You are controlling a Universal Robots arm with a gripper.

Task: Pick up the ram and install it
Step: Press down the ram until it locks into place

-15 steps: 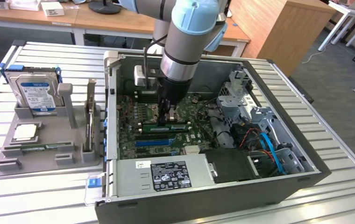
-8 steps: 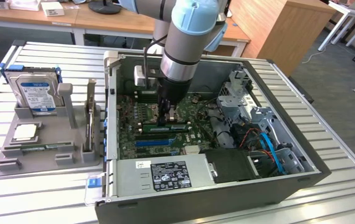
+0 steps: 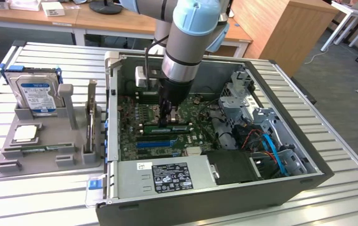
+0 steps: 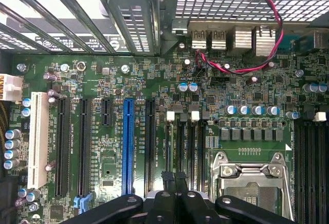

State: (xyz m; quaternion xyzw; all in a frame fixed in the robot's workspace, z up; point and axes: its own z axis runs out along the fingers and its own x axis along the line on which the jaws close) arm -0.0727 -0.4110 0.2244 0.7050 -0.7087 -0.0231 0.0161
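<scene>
Gripper (image 3: 166,118) is down inside the open PC case (image 3: 305,181), over the motherboard (image 3: 142,110). Its fingers are pressed together with no gap between them, also seen in the wrist view (image 4: 174,175).

The ram (image 3: 174,128) sits directly under the fingertips, on the board's memory slot area. Can't tell whether the tips touch it or whether it's fully seated.

The ram's long axis runs from the exterior view's left to the exterior view's right, flat along the board, with the pale label toward the right end.

Counts:
- ram at the board: one
- blue slot (image 4: 127,147): one
- white slot (image 4: 37,136): one
- CPU socket (image 4: 249,175): one

The grey tray (image 3: 6,165) is on the table at the exterior view's left, right beside the case. It holds one upright hard drive (image 3: 37,96), one processor (image 3: 26,133), one upright expansion card (image 3: 91,120), and a thin green strip (image 3: 42,149) too small to identify.
</scene>
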